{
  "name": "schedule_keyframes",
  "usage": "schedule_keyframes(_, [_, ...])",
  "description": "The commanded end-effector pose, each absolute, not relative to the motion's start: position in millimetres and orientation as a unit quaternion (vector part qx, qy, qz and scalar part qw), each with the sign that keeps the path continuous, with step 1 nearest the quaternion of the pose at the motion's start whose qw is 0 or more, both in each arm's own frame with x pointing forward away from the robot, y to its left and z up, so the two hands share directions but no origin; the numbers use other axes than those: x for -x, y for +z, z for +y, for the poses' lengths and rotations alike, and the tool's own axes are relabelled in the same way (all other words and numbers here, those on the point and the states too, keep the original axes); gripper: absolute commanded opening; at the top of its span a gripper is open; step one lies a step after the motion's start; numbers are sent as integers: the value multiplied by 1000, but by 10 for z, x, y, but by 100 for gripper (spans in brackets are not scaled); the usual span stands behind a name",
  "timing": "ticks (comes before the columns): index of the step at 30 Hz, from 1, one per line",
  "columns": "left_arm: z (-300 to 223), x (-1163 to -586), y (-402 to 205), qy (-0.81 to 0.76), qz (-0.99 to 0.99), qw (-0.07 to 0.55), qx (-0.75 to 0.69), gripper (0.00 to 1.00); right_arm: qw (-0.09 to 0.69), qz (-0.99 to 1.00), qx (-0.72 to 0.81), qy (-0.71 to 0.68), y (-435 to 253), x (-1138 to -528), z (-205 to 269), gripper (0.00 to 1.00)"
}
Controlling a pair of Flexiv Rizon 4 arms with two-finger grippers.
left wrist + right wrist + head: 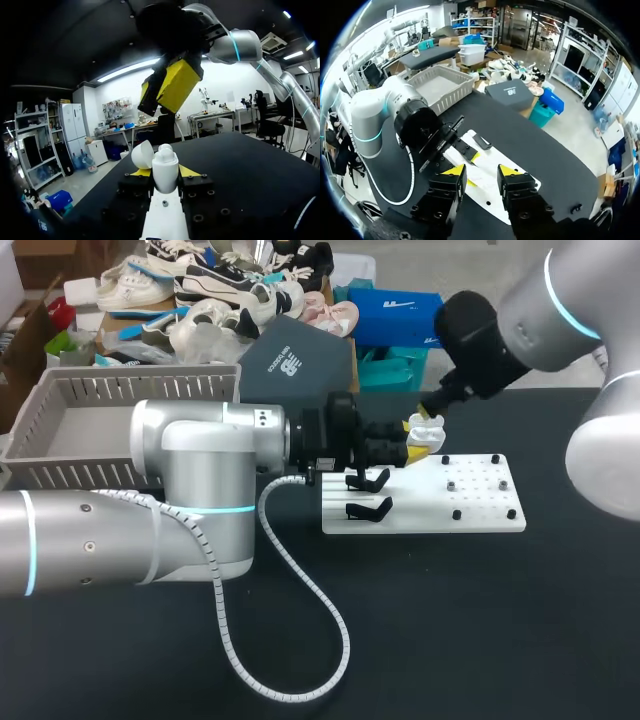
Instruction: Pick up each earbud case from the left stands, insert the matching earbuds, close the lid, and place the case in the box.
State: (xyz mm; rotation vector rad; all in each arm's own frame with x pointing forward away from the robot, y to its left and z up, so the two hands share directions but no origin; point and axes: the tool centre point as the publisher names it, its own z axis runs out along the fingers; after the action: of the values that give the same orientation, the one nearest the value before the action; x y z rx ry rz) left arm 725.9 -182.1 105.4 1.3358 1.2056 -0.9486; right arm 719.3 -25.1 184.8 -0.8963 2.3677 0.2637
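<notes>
The left arm (190, 490) fills the foreground of the head view, reaching in across the table toward the middle. The left gripper (165, 172) is clamped on the white earbud case (428, 432), one yellow tip pressed to each flank. The case is held off the table, above the far edge of the white board (480, 510) that carries the black stands (368, 508). In the left wrist view the case's long axis runs straight out along the fingers. Its lid (142, 154) is swung open to one side, and the cavity faces up.

Above that mouth hangs the right gripper (481, 172), the nearer of the two to the opening. Its fingers stand apart, with nothing visible between them. It slants down, well out of line with the case's axis, so I judge insertion needs a short approach from above. Whether earbuds already sit inside cannot be told.

Farther back, well apart, the grey basket (140, 390) waits.
</notes>
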Motion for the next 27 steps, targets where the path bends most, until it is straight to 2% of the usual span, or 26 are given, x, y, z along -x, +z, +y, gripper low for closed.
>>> schedule_keyframes(1, [-1820, -7258, 1045, -397, 504, 527, -558, 0, 302, 891, 327, 92, 1901, -7338, -256, 37])
schedule_keyframes(13, [-1820, -7258, 1045, -397, 504, 527, -558, 0, 294, 897, 311, 108, 1767, -7783, -379, 34])
schedule_keyframes(27, [-1820, -7258, 1045, -397, 504, 527, -558, 0, 266, 905, 308, 121, 1487, -7777, -333, 32])
